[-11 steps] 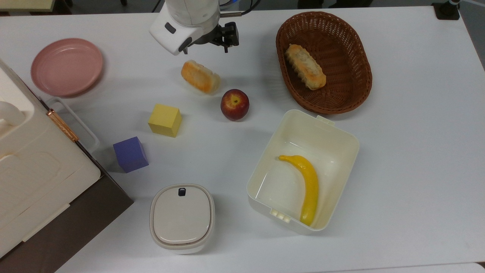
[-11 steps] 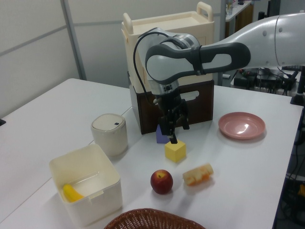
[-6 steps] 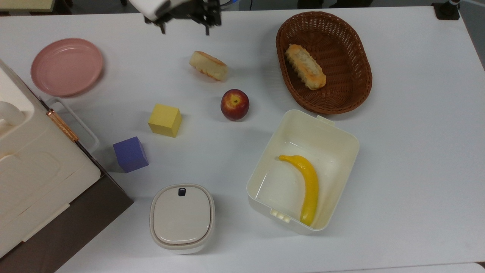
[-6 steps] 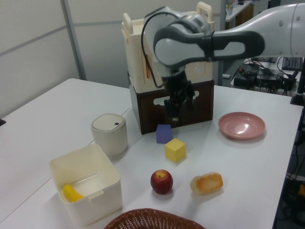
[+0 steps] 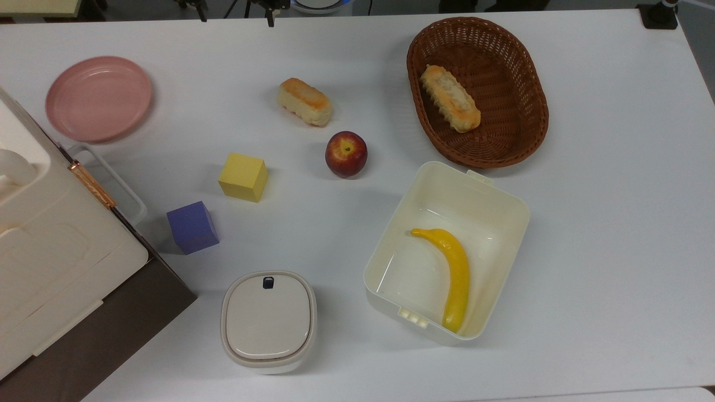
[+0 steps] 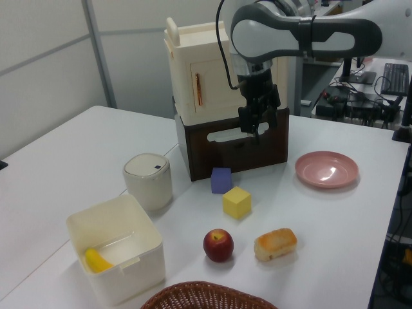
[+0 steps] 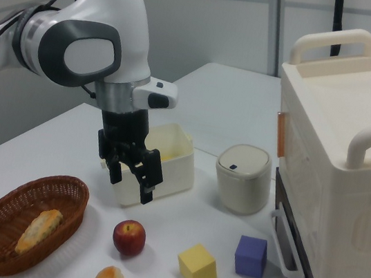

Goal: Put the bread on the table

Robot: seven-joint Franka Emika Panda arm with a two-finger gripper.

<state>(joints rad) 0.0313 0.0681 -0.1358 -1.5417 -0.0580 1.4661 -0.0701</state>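
Bread [image 5: 305, 101] lies flat on the table [image 5: 603, 223], toasted side up, just beside the apple [image 5: 346, 154] but not touching it; well apart from the wicker basket [image 5: 519, 134], which holds the longer ridged loaf [image 5: 450, 98]; in the left view it sits at the apple's right. Task reads as done from here: roll is on bare tabletop.

Gripper [image 7: 132, 178] hangs high above the table, fingers spread, nothing between them; in the left view it's up in front of the cream cabinet [image 6: 193, 77].

Handling, my guess: light, smooth-skinned, probably a foam or plastic prop; rounded ends, so it could roll or skid if nudged; slight squash likely under pressure. If it needs regrasping, pinch across the short width at mid-length, on the pale sides; avoid the ends.
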